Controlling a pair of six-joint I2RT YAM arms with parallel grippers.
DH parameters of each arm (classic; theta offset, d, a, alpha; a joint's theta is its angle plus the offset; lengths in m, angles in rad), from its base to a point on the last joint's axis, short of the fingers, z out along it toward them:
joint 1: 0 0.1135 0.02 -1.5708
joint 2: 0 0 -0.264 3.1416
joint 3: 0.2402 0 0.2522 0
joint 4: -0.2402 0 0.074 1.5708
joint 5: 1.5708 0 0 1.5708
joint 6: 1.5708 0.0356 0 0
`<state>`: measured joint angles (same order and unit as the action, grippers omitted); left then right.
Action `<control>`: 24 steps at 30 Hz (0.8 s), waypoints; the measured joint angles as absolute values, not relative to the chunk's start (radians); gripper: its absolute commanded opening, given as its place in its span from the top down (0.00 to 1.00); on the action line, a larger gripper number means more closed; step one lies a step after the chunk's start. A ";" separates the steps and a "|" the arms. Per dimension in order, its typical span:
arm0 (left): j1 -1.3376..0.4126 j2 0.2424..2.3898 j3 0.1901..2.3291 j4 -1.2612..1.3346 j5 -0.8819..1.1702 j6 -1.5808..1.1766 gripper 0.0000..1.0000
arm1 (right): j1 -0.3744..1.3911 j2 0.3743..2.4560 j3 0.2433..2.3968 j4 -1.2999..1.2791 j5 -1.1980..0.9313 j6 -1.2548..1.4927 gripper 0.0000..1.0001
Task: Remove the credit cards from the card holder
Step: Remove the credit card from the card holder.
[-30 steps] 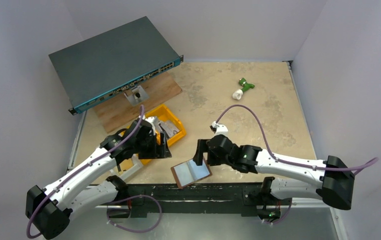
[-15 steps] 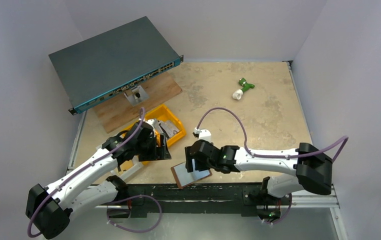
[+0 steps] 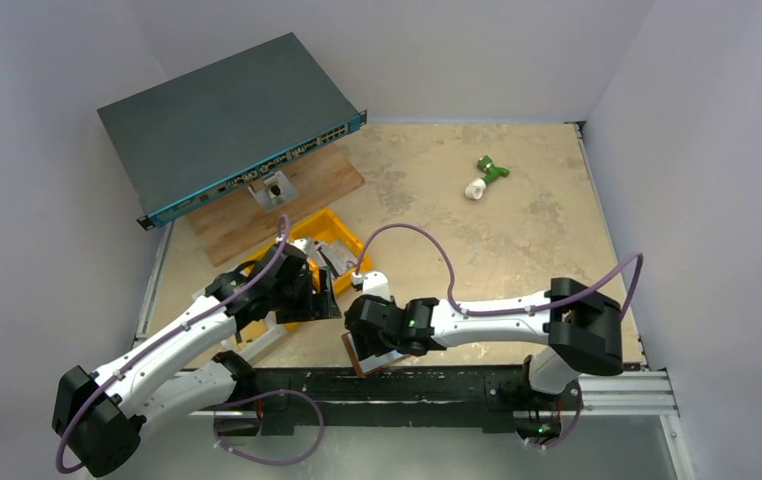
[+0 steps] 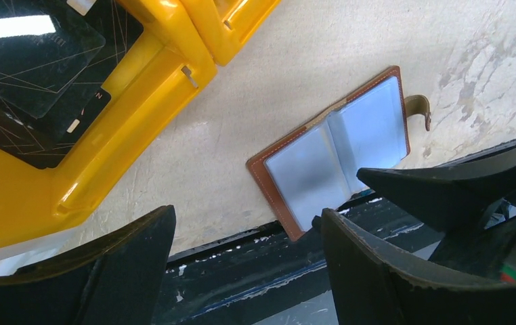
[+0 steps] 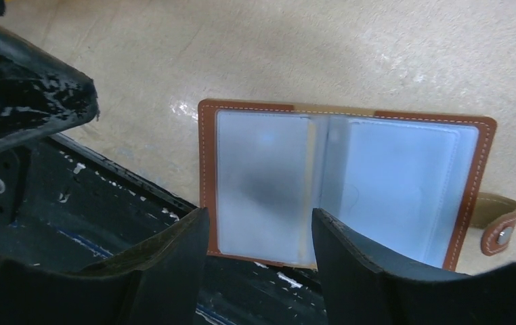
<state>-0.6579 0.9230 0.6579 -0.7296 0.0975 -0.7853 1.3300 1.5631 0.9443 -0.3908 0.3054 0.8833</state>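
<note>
Standing at the near edge of the table [image 3: 517,240], I note the card holder [image 5: 347,115] lying opened out flat, brown leather border up, just beside the black rail that carries the arm bases. Its snap tab [image 5: 499,223] sticks out sideways from one short end and rests on the tabletop. The credit cards [image 5: 262,176] are not yet out: pale grey-blue faces fill the pockets on both halves, and no card lies loose beside the wallet. The right gripper [image 5: 259,223] hangs directly over the half away from the tab, at its rail-side edge; its fingers [image 5: 167,264] stand apart with nothing between them, and whether the tips touch the leather I cannot tell. From above, that arm covers most of the wallet, leaving a brown corner and a strip of the pale pockets showing. The left gripper [image 4: 245,223] is near the wallet, between it and the yellow bin [image 4: 140,101], jaws spread wide and empty. A dark flat item lies inside the bin. Further back, a network switch [image 3: 222,120] sits tilted over a wooden board [image 3: 257,215], and a small green and white object [image 3: 484,175] lies well apart toward the far right.
</note>
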 measured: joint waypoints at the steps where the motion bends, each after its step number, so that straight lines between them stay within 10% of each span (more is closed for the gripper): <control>1: -0.658 0.923 0.657 -0.731 0.096 -0.786 0.21 | 1.334 1.579 0.954 -0.394 0.305 0.881 0.44; 24: -0.658 0.923 0.656 -0.746 0.085 -0.802 0.21 | 1.339 1.732 1.023 -0.442 0.296 0.896 0.62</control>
<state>-0.6579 0.9226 0.6559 -0.7456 0.0853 -0.8024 1.3392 1.7325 1.0229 -0.4423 0.2958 0.8959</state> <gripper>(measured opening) 0.784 0.461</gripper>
